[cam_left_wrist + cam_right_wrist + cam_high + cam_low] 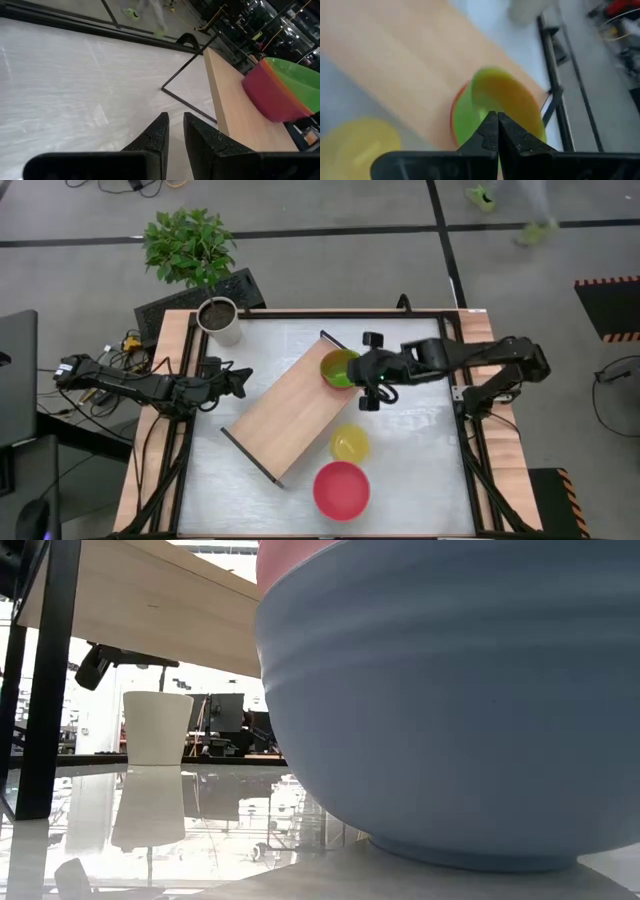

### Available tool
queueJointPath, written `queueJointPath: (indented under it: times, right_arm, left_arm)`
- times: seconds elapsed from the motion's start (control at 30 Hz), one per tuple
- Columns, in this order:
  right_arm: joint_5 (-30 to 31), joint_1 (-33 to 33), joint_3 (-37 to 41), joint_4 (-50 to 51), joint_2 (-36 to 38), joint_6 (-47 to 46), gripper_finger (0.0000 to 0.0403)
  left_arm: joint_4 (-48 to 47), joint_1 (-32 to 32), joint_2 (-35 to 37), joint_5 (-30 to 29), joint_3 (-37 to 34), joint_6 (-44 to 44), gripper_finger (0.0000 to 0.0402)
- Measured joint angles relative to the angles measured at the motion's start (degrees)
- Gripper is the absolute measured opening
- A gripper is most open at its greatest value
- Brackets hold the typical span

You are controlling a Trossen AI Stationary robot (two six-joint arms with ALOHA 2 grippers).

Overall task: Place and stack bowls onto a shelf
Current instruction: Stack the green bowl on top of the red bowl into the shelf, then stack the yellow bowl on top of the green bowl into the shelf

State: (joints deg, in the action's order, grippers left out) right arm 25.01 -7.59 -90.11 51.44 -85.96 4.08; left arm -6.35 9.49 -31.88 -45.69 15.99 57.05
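White tabletop (420,480) carrying a diagonal wooden shelf (285,405), a yellow bowl (350,443), a larger red bowl (341,489) and a white pot (219,321). Green bowl (338,368), nested in a red one, on the shelf's end.

Bright even light, glare off the glossy table (150,840), heavy motion blur in the right wrist view.
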Motion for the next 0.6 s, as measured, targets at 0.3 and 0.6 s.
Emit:
queueJointPath:
  times: [0.3,0.6]
  right_arm:
    - [3.6,-1.4,8.2,-4.4,2.1,-4.3,0.0018]
    - [4.5,-2.7,8.2,-7.3,4.1,-4.7,0.0018]
  left_arm:
    - [-0.8,0.0,0.0,0.2,0.0,0.6,0.0043]
    - [-0.7,0.0,0.0,0.9,0.0,1.3,0.0043]
